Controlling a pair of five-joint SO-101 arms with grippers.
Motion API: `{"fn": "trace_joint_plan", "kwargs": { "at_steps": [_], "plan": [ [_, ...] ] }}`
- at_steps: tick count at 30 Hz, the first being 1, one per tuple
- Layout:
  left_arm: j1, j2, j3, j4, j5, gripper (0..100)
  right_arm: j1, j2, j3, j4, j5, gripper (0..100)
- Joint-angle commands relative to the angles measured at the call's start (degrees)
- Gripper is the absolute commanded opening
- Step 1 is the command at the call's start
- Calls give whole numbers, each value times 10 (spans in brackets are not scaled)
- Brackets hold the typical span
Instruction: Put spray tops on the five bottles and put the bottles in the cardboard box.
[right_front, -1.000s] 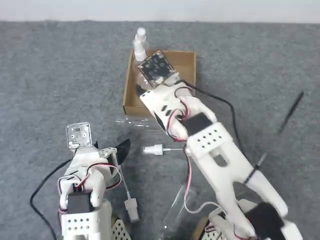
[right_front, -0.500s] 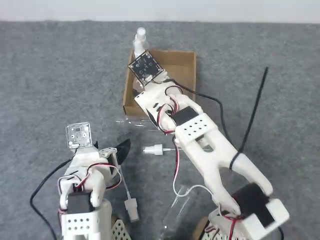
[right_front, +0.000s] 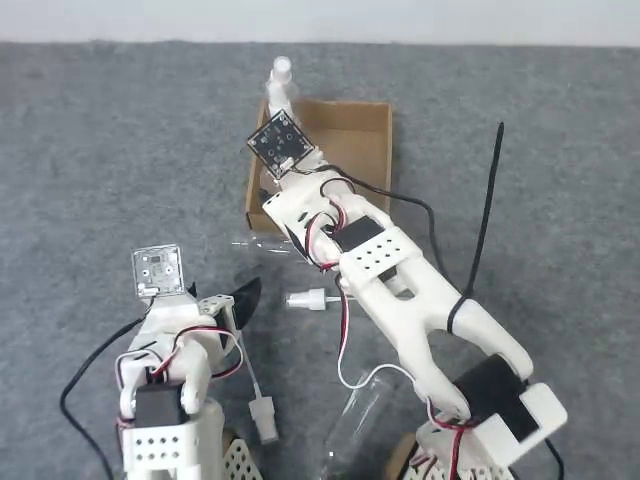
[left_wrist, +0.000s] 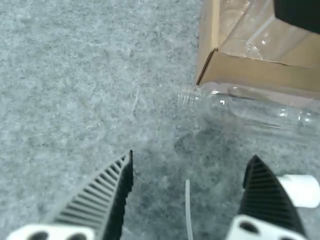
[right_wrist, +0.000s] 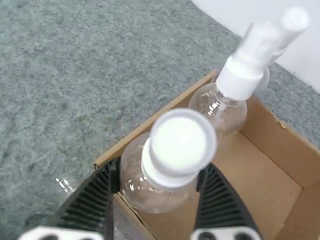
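Soft, even overhead light leaves a faint shadow on the grey fuzzy carpet (left_wrist: 75, 75) just beyond the black ridged fingers (left_wrist: 107, 197) and small glints on the clear plastic bottle (left_wrist: 250, 107).

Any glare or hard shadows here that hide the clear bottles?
High view: even light, soft shadows; the lying bottle shows as thin highlights on the grey mat. Left wrist view: several small glints on it, outline readable. Right wrist view: glints on the shoulder of the held bottle; its white spray top very bright.
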Motion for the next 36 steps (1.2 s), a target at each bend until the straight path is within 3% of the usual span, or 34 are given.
{"fn": "trace_joint_plan", "kwargs": {
  "at_steps": [1,12,36],
  "plan": [
    [-4,-7,-7,2,-7,334,-11,-12,-38,-15,-6,17],
    [-4,-7,-7,2,-7,334,-12,57,-39,-62,-6,17],
    [-4,-7,-7,2,-7,334,-11,77,-38,-55,-6,18]
  ]
}}
